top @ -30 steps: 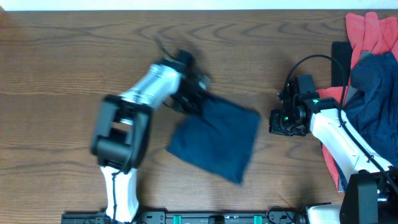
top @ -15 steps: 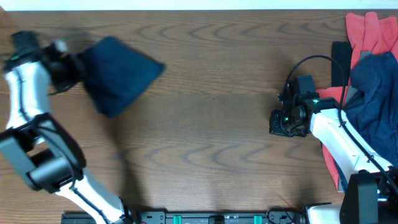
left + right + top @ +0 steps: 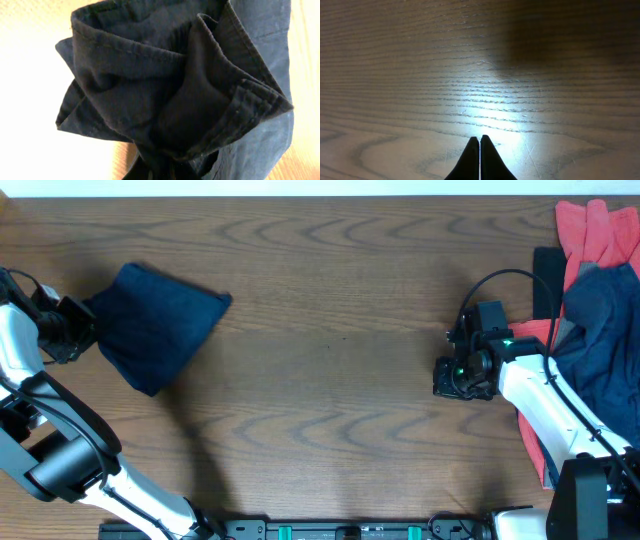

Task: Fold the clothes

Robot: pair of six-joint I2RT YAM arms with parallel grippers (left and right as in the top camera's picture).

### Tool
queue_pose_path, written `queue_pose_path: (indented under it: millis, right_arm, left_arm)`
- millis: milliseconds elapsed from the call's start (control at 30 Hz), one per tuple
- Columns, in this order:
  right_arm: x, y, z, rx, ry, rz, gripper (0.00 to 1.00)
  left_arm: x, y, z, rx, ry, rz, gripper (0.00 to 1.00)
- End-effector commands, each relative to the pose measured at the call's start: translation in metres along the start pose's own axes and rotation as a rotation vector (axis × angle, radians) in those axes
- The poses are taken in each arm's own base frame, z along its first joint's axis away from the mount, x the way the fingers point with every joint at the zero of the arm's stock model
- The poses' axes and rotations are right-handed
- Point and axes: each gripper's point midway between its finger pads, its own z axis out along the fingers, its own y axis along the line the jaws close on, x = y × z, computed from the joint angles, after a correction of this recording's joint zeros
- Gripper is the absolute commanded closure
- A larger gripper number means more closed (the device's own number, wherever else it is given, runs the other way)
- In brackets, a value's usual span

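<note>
The folded dark navy shorts [image 3: 155, 323] hang at the far left of the table. My left gripper [image 3: 82, 325] is shut on their left edge. In the left wrist view the bunched navy shorts [image 3: 170, 85] fill the middle of the frame and hide the fingers. My right gripper [image 3: 452, 377] is shut and empty, low over bare wood at the right; its closed fingertips [image 3: 479, 141] show in the right wrist view. A pile of coral red [image 3: 590, 230] and navy [image 3: 605, 330] garments lies at the right edge, behind the right arm.
The wooden table [image 3: 330, 410] spans the view. A black strip [image 3: 546, 275] lies beside the garment pile. The left arm's base stands at the lower left [image 3: 60, 470], the right arm's base at the lower right [image 3: 590, 490].
My left gripper has carried the folded navy shorts from the table's middle to the far left side. The right arm has not moved.
</note>
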Motion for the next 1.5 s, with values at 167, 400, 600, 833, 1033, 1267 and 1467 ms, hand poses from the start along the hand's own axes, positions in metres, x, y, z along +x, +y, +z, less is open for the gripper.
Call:
queue_pose_path:
  millis: [167,400,600,833,1033,1267,1467]
  right_arm:
    - [-0.008,-0.001,-0.002,0.004,-0.024,-0.003,0.51]
    - [-0.024,0.003,-0.003,-0.015,-0.087,-0.016,0.04]
    - [-0.041,0.008,-0.005,-0.034,-0.157,-0.029,0.01]
    - [-0.080,0.022,-0.020,-0.076,-0.310,-0.057,0.01]
    - [-0.101,0.034,-0.050,-0.089,-0.356,-0.066,0.05]
    - [-0.089,0.031,-0.051,-0.071,-0.295,-0.054,0.10]
    - [-0.082,0.028,-0.048,-0.062,-0.261,-0.048,0.10]
  left_arm:
    - [0.034,0.010,-0.005,-0.045,0.129,-0.161,0.02]
    - [0.050,-0.005,-0.014,-0.031,0.166,-0.068,0.02]
    - [0.055,-0.062,-0.050,0.031,0.046,0.126,0.02]
    - [0.108,-0.152,-0.072,0.126,0.004,0.566,0.02]
    - [0.138,-0.177,-0.047,0.036,0.029,0.734,0.01]
    - [0.156,-0.175,0.012,0.006,0.173,0.749,0.11]
    - [0.172,-0.159,0.069,0.004,0.334,0.703,0.18]
